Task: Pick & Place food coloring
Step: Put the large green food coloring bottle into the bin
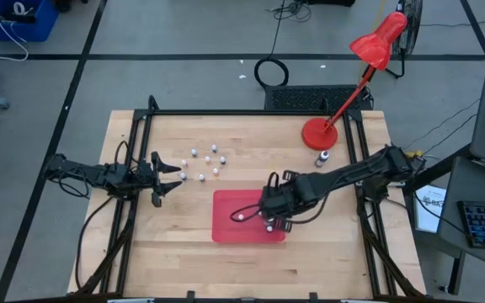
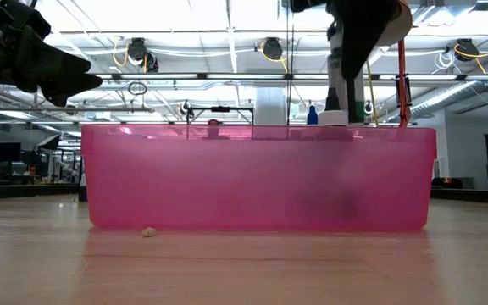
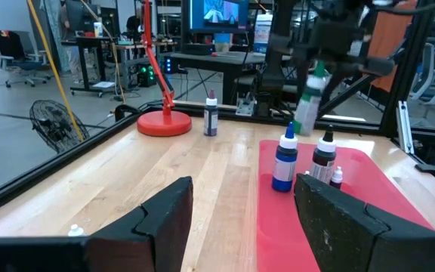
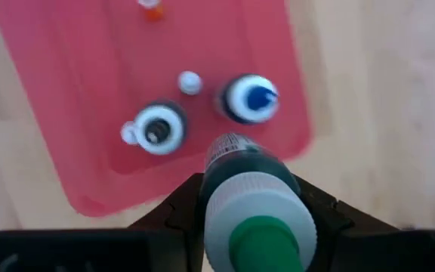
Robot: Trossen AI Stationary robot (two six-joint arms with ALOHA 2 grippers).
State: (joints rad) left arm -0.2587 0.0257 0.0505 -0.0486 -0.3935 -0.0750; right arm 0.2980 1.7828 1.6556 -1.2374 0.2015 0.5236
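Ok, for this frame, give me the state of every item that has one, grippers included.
Right gripper: shut on the green-capped bottle, held above the red tray.
Left gripper: open, empty, beside the loose small bottles.
Blue-capped bottle: upright in the tray.
Dark bottle: upright in the tray.
Bottle by the lamp: upright on the table.
Red desk lamp: standing, arm tilted.

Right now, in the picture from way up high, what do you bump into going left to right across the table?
left gripper → little food coloring bottles → red tray → right gripper holding the green-topped bottle → red lamp base
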